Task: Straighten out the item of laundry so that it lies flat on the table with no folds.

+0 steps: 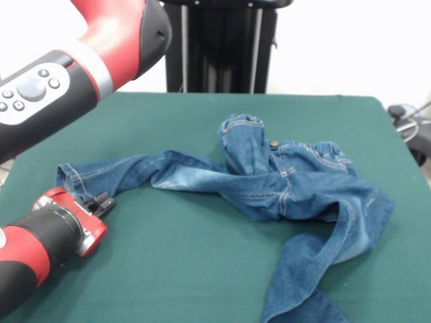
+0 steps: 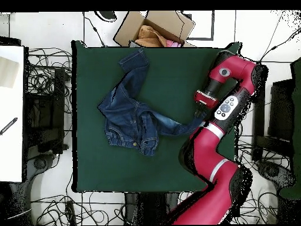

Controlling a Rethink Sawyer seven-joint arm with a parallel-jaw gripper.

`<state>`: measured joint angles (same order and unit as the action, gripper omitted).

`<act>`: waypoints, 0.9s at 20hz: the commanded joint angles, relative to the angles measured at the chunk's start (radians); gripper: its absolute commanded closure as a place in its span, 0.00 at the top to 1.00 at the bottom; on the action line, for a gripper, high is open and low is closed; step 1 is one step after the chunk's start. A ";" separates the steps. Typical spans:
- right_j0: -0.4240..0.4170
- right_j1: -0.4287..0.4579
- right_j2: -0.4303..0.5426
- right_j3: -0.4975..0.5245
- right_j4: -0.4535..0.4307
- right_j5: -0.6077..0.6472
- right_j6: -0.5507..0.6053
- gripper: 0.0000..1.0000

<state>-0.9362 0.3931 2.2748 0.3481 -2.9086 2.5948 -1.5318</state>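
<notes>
The jeans [image 1: 283, 182] lie crumpled mid-tabletop [image 1: 188, 269]: soft, limp denim, likely to drag. The tool [image 1: 102, 202] touches one leg's hem, its best handhold; grip unclear.

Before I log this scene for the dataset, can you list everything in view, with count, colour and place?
Small blue denim jeans: one, faded blue, crumpled mid-table, one leg stretched toward the gripper.
Green cloth-covered table: one, dark green, under the jeans.
Brown cardboard box: one, open, off the table beyond its edge in the overhead view, holding tan and pink items.
White surface: one, beside the table at the overhead view's left.
Cables: many, black, on the floor around the table.
Red and black arm: one, over the table's edge.
Gripper: one, black, at the leg's hem.
</notes>
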 commanded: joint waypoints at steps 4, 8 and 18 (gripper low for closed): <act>0.038 0.042 -0.093 -0.118 -0.076 -0.204 -0.043 0.00; 0.042 0.035 -0.088 -0.118 -0.076 -0.205 -0.030 0.00; 0.037 0.039 -0.042 -0.128 -0.076 -0.215 0.061 0.00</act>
<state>-0.9357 0.3936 2.2806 0.3480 -2.9086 2.5872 -1.5318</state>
